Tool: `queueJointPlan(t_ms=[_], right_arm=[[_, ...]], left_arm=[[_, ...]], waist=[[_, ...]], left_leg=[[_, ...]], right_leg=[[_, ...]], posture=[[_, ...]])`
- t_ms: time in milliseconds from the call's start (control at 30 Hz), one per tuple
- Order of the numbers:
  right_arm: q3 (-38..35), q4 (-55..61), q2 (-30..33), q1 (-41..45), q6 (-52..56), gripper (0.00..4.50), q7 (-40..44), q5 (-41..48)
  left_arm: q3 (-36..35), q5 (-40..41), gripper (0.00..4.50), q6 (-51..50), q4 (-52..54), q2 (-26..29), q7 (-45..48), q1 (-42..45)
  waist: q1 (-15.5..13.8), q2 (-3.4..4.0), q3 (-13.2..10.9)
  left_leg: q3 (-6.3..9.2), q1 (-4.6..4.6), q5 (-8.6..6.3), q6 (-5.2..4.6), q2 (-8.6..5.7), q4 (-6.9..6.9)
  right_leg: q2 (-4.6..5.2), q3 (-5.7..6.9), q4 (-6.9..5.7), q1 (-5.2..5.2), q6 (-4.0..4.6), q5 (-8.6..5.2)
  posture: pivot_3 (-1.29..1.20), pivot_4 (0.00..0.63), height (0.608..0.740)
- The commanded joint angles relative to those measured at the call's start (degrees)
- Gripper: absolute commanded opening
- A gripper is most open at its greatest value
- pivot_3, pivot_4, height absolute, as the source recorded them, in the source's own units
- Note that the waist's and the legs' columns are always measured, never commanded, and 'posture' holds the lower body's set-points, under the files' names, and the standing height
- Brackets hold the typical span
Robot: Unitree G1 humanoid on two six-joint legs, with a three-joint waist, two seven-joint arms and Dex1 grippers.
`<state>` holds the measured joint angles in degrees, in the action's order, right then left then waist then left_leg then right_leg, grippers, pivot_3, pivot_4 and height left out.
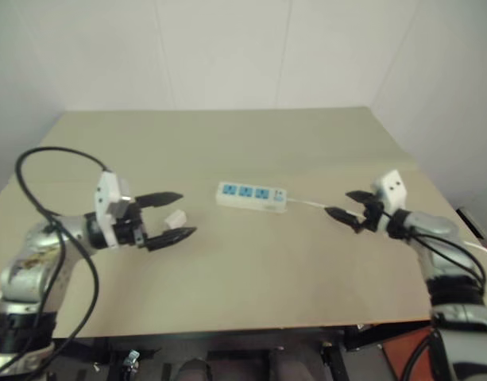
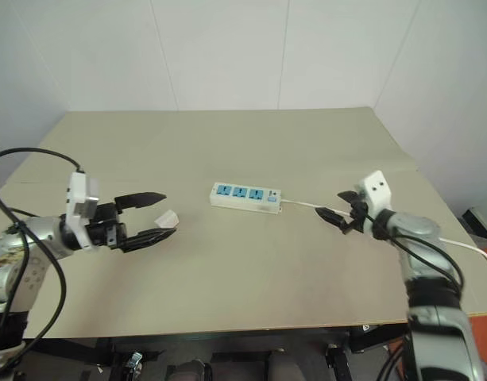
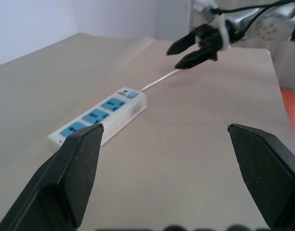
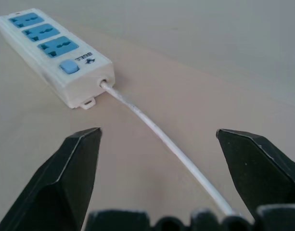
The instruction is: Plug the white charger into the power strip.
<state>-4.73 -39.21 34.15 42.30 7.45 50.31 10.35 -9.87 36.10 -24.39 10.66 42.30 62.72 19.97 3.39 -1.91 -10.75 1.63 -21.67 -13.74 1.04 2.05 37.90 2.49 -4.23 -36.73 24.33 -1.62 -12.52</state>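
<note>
A beige table [image 1: 251,278] stands against white walls. Head views: the power strip [image 1: 252,196] lies flat near the table's middle, its cord [image 1: 305,203] running toward the right gripper [image 1: 344,213], whose jaws stand open over the cord. The white charger [image 1: 175,218] lies on the table to the strip's left, below the spread fingers of the left gripper [image 1: 176,214], not clamped. Left wrist view: the strip's plain end lies just past one finger. Right wrist view: the cord passes between open fingers; the strip's switch end faces them.
</note>
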Motion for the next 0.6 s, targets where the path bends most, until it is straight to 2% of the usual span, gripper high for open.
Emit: queueJointPlan(t_ms=[33,133,300,600], right_arm=[[1.6,-11.7,-1.3,6.4,-9.3,4.48,-0.5,-3.6],[3.8,-20.5,-2.6,10.6,-14.3,4.48,-3.6,-7.5],[5.2,-28.6,-3.8,14.8,-17.7,4.48,-3.2,-10.6],[5.6,-35.4,-5.2,20.5,-10.2,4.48,-1.6,-12.8]], left_arm=[[1.3,0.8,4.5,-1.8,2.3,-0.9,-1.7,1.9],[1.9,1.0,4.5,-5.2,3.0,-0.6,-3.7,2.0],[1.6,0.0,4.5,-5.3,4.8,-0.3,-4.5,-2.1],[3.8,-2.7,4.5,-4.9,5.2,1.5,-3.7,-4.0]], waist=[[0.3,0.0,0.0],[0.4,0.0,0.0],[0.8,0.01,0.0],[0.9,0.02,0.0]], left_leg=[[0.0,-0.04,0.0,0.0,-0.01,0.0],[0.02,-0.06,0.0,0.0,-0.04,0.0],[0.05,-0.05,0.0,0.0,-0.04,0.0],[0.05,0.04,0.0,0.0,-0.04,0.0]], right_leg=[[0.01,0.0,0.02,0.01,0.0,0.01],[0.04,0.0,0.03,0.01,-0.02,0.03],[0.04,0.0,0.01,0.01,-0.01,0.03],[0.01,-0.01,-0.04,-0.02,0.01,0.04]], posture=[[0.0,0.15,0.74],[0.0,0.15,0.74],[0.0,0.15,0.74],[0.0,0.15,0.74]])
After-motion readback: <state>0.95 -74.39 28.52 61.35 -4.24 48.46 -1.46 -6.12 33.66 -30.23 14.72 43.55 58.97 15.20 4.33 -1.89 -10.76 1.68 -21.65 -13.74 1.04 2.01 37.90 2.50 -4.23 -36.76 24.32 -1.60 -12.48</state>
